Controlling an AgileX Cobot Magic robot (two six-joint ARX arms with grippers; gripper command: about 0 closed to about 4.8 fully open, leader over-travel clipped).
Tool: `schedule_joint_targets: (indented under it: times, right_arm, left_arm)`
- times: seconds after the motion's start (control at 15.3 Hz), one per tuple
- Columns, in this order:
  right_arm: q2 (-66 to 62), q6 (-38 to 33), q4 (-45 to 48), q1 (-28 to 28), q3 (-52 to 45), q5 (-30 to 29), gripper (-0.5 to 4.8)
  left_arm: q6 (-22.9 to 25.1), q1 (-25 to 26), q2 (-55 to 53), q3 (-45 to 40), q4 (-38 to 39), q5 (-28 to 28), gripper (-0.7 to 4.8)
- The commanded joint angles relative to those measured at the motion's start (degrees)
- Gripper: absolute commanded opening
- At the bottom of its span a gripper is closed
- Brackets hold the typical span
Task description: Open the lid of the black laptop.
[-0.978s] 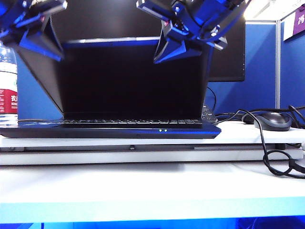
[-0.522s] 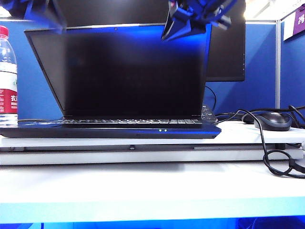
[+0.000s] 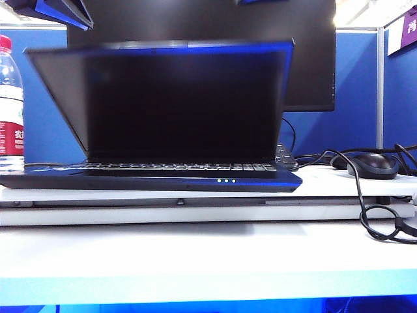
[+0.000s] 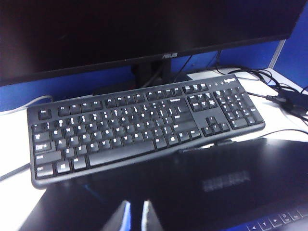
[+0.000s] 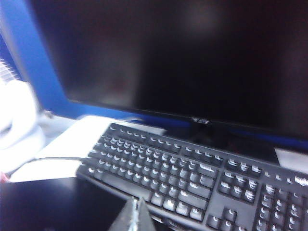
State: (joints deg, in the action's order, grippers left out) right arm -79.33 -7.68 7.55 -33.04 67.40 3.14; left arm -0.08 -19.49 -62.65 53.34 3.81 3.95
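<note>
Standing open mid-frame: black laptop (image 3: 163, 179), lid (image 3: 176, 104) raised. Left gripper (image 3: 55, 12) upper left, fingertips (image 4: 122, 219) slightly parted, empty. Right gripper (image 5: 136, 215) above keyboard (image 5: 202, 183), fully closed.

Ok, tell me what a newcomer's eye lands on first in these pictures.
The black laptop fills the middle of the exterior view, its lid raised nearly upright with a dark screen. Behind it stands a larger black monitor with a separate black keyboard at its foot. The left gripper hangs at that view's top left corner, clear of the lid.
</note>
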Motion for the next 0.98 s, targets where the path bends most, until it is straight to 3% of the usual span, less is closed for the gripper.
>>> schedule_joint_targets:
  times: [0.07, 0.2, 0.33, 0.52, 0.72, 0.98]
  right_arm:
    - [0.2, 0.2, 0.1, -0.3, 0.0, -1.0, -0.06]
    - [0.3, 0.1, 0.9, -0.3, 0.0, -6.1, -0.06]
    - [0.8, -1.8, 2.0, -0.3, 0.0, -15.4, -0.06]
    - [2.9, -1.5, -3.3, -0.5, 0.0, -24.6, -0.06]
    - [4.3, -1.1, -14.3, -0.7, 0.0, -33.0, -0.06]
    - [3.8, 4.7, -26.7, -3.8, -0.1, -29.5, -0.06]
  left_arm:
    - [0.2, 0.0, 0.4, 0.2, -1.7, 0.8, 0.53]
    - [0.4, 0.0, 0.9, 0.2, -3.4, 10.5, 0.53]
    - [0.5, 0.1, 2.0, 0.2, -7.4, 29.9, 0.53]
    - [3.5, 0.1, 3.0, 0.3, 0.7, 45.4, 0.53]
    - [9.3, 0.1, 2.4, 0.3, 13.7, 45.2, 0.52]
    - [8.9, 0.0, -3.6, 0.3, 18.4, 26.3, 0.53]
